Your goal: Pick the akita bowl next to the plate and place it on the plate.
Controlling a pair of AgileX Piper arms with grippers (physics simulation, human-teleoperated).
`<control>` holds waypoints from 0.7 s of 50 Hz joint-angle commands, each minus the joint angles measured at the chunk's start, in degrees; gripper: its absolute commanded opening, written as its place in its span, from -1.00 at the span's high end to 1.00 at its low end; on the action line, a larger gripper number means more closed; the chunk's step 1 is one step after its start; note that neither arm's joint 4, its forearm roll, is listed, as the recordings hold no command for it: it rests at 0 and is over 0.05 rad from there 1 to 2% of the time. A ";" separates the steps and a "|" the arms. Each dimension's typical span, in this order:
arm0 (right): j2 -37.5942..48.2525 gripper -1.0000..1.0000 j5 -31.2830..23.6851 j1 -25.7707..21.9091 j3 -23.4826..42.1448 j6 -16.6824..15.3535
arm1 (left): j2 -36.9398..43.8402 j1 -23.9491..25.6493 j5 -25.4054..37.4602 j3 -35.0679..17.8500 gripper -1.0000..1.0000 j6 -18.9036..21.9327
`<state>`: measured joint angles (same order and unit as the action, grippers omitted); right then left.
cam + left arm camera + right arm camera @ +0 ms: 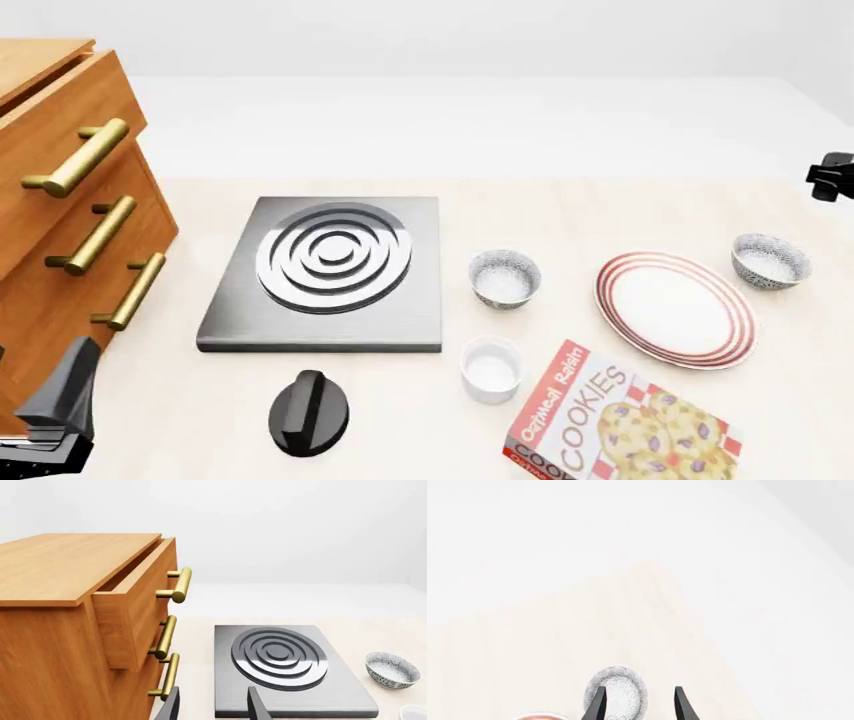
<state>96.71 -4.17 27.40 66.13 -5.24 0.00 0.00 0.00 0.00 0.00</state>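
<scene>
i have not picked up anything yet. the akita bowl (770,260) sits on the surface (561,210), just beside the far right edge of the plate (675,308). the plate has nothing on it. so the whole job is left: reach the bowl, grab it, lift it, and set it on the plate.

there is another speckled bowl (503,277) to the left of the plate, a bit further off, near the stove (327,275). i think the one on the right is mine, since it is closer to the plate.

my right tool (639,704) has its two fingers apart and holds nothing. in its own camera the bowl shows just past the finger tips, partly between them, but i am not touching it. in the front view only a bit of that arm shows at the far right edge, above the bowl.

my left tool (212,705) is apart too, holding nothing, far away by the wooden drawers (67,200).
</scene>
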 commanded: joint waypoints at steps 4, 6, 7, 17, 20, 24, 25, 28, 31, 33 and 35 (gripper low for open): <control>4.26 -1.00 -1.91 0.74 3.25 0.55 | 0.00 0.00 0.00 0.00 -1.00 0.00; 4.76 -1.00 -2.13 0.96 3.84 0.81 | 0.00 0.00 0.00 0.00 -1.00 0.00; 5.05 -1.00 -2.19 1.01 4.09 0.72 | 0.00 0.00 0.00 0.00 -1.00 0.00; 6.77 -1.00 -2.08 0.98 5.02 0.88 | 0.00 0.00 0.00 0.00 -1.00 0.00; 7.47 -1.00 -1.72 0.99 5.07 0.86 | 0.00 0.00 0.00 0.00 -1.00 0.00; 8.43 -1.00 -1.73 0.94 5.66 1.00 | 0.00 0.00 0.00 0.00 -1.00 0.00; 8.60 -1.00 -1.76 0.97 5.81 1.04 | 0.00 0.00 0.00 0.00 -1.00 0.00; 8.97 -1.00 -1.71 1.03 5.99 1.12 | 0.00 0.00 0.00 0.00 -1.00 0.00; 9.48 -1.00 -1.24 0.95 5.60 1.09 | 0.00 0.00 0.00 0.00 -1.00 0.00; 9.81 -1.00 -1.00 0.94 5.39 1.14 | 0.00 0.00 0.00 0.00 -1.00 0.00; 10.23 -1.00 -0.82 0.95 5.22 1.20 | 0.00 0.00 0.00 0.00 -1.00 0.00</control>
<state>105.12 -5.60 28.33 71.35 -4.23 0.00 0.00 0.00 0.00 0.00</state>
